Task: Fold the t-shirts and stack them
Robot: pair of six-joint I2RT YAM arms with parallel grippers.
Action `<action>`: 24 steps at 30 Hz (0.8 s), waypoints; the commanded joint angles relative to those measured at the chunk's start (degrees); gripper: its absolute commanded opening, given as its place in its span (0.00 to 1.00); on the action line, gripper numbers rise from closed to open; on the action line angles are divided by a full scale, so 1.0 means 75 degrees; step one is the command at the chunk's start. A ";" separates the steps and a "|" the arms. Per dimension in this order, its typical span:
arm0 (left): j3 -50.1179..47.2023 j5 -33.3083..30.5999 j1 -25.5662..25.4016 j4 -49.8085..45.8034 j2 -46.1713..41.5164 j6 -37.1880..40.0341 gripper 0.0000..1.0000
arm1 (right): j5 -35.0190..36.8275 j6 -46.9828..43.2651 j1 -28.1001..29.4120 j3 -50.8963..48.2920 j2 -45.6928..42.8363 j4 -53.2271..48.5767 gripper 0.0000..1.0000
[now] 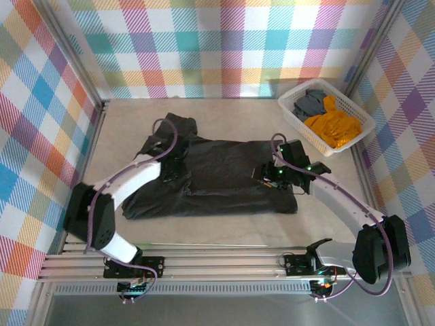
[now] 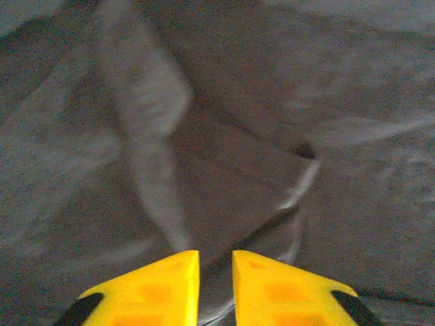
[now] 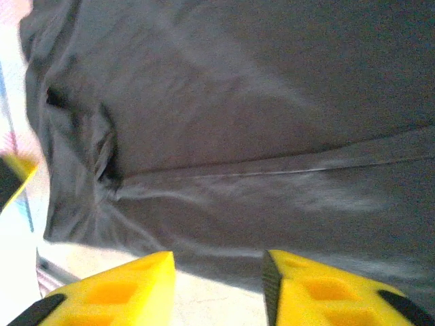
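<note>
Left fingers [image 2: 146, 292]: nearly together with a thin slit between them, can't tell if cloth is pinched. Right fingers [image 3: 115, 292]: clearly apart, gripping nothing, beige table [image 3: 204, 302] showing in the gap.

The large charcoal-black cloth t-shirt [image 1: 224, 170] lies spread mid-table, partly folded, with one sleeve bunched toward the far left.

Risks, my read:
- The left gripper [image 1: 173, 166] sits over layered fabric by a fold edge. A pinch could take one layer or several and skew the fold.
- The right gripper [image 1: 268, 175] is at the hem. Closing short grabs air, closing deep bunches cloth.
- Uneven lift between the sides would drag the shirt.

Pose: arms reach inward from the bases with wrists low and tips above the shirt, left arm over its left part, right arm over its right.

The orange t-shirt [image 1: 333, 129] and grey t-shirt [image 1: 309, 102] sit in the white plastic lattice basket [image 1: 361, 114] at far right, well apart from the grippers.
</note>
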 commanded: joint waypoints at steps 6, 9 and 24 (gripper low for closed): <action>-0.1284 0.0905 0.1836 -0.0504 -0.0557 -0.0955 0.12 | 0.0781 -0.0230 -0.0822 -0.0119 0.1569 -0.1091 0.30; -0.1357 0.1086 0.1837 -0.0727 -0.0673 -0.1158 0.10 | 0.1576 0.0304 -0.0823 -0.0326 0.1039 -0.1719 0.33; -0.3974 0.1056 0.0895 -0.1037 -0.4097 -0.3910 0.40 | 0.1907 0.3117 -0.1523 -0.2724 -0.2529 -0.2053 0.37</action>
